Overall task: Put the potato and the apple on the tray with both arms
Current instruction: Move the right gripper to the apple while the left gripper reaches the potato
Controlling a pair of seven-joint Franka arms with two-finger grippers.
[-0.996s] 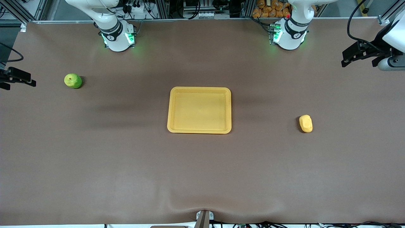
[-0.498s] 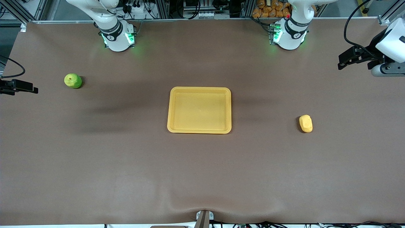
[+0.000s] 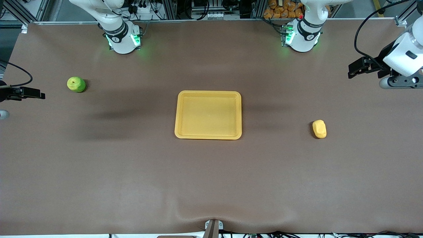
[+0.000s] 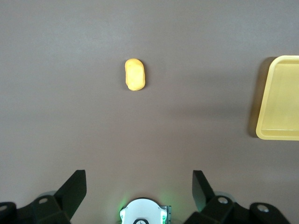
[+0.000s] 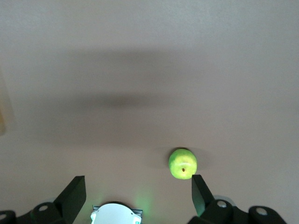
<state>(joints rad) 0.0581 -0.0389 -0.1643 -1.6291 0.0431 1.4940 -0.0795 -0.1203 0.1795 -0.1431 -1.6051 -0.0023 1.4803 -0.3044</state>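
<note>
The left gripper (image 3: 355, 70) is seen at the right edge of the front view, raised over the left arm's end of the table, with its 2 fingers (image 4: 74, 191) spread wide apart and nothing between them. The right gripper (image 3: 34, 94) is seen at the left edge of the same view, over the right arm's end of the table, likewise spread wide and empty; its fingers (image 5: 74, 193) frame the lower corners of the right wrist view.

The potato (image 3: 319, 129) is found at right of centre in the front view, lying on the table toward the left arm's end, well apart from the left gripper. In the left wrist view it is shown in the upper middle (image 4: 135, 74). The apple (image 3: 76, 84) is placed at upper left of the front view, resting on the table toward the right arm's end, near the right gripper; a dark stem dimple is turned upward. The tray (image 3: 180, 114) is set at the frame's centre, between the 2 items and touching neither.

The table (image 3: 211, 185) is covered by a matte brown sheet, slightly rippled at the lower middle edge of the frame. The 2 green-lit white bases (image 3: 124, 41) are stood along the top edge. Aluminium framing and cables (image 3: 205, 8) are visible above them.
</note>
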